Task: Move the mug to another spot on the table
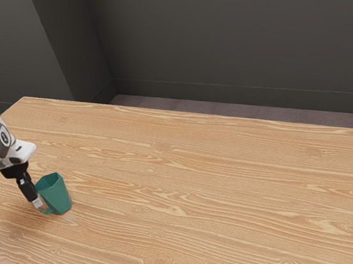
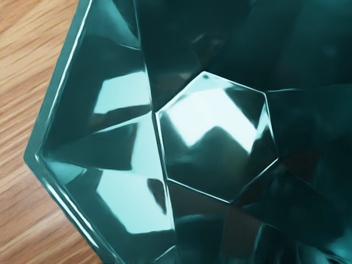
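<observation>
Teal mug upright on tabletop, near its edge at exterior view's left, well short of far corner. Gripper at mug's handle side, hand off to the left of the opening. Clamped or apart: cannot tell. Risk: off-centre hold on glossy faceted wall, so mug may pivot, slip or tip on lift. No readable brand or text.

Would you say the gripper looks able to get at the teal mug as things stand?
Probably yes: the gripper is beside the mug, the wrist view looks straight into its hollow, and nothing stands between them.
</observation>
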{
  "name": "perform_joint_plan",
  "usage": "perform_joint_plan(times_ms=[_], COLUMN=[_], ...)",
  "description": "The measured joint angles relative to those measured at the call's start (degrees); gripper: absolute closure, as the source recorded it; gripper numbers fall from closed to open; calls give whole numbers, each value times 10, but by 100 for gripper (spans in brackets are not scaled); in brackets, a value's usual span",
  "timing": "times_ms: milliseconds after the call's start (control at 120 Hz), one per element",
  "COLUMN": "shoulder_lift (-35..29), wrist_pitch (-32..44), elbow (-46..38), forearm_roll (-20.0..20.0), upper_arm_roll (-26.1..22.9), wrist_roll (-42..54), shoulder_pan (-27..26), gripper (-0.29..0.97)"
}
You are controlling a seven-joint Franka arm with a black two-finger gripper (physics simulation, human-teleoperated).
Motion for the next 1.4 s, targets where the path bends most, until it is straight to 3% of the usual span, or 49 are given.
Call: perform_joint_plan(times_ms=[108, 525, 1167, 1400], shoulder_lift=[2, 2, -13, -31], wrist_pitch=[4, 10, 10, 11], elbow=[0, 2, 9, 10], forearm_roll=[-3, -13, -19, -68], upper_arm_roll=[0, 0, 0, -4], wrist_roll=[1, 2, 5, 21], shoulder_pan=[-1, -1, 0, -7], gripper=[4, 53, 61, 65])
